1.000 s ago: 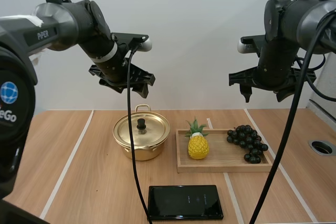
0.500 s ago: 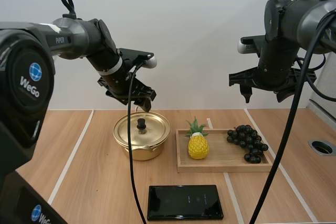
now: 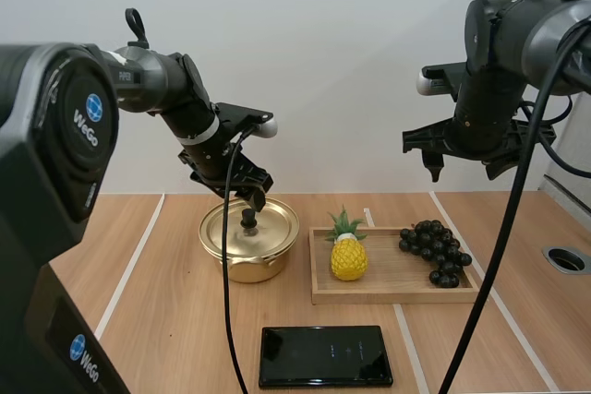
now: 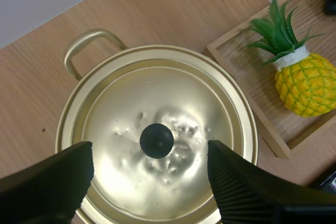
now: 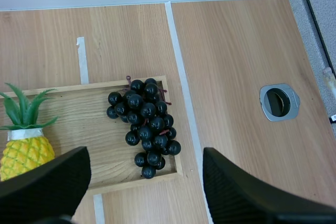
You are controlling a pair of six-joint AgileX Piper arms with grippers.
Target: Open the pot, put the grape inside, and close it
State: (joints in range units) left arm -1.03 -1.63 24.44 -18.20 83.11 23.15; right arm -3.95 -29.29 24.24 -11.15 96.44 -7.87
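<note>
Since a second ago, my left gripper had dropped from well above the pot to the level of the lid's knob. My right arm had not shifted at all.

From the left wrist camera I saw the left claw released, its two ribbed fingers standing wide apart on either side of the black knob, with golden lid showing between each finger and the knob. Neither finger touched it. The lid sat flat on the pot, which was closed, with one loop handle showing at its far side.

The bunch of grapes lay at the right end of the wooden tray, touching its floor and reaching close to its near rim. A toy pineapple lay on its side at the tray's left end, apart from the grapes. The tray sat just beside the pot, on the pot's right.

My right gripper hung high above the tray. Its claw was released too, fingers spread with nothing between them, and the grapes lay directly below.

A black phone lay flat on the table nearer to me than the tray. A round metal grommet sat in the tabletop to the right of the tray.
</note>
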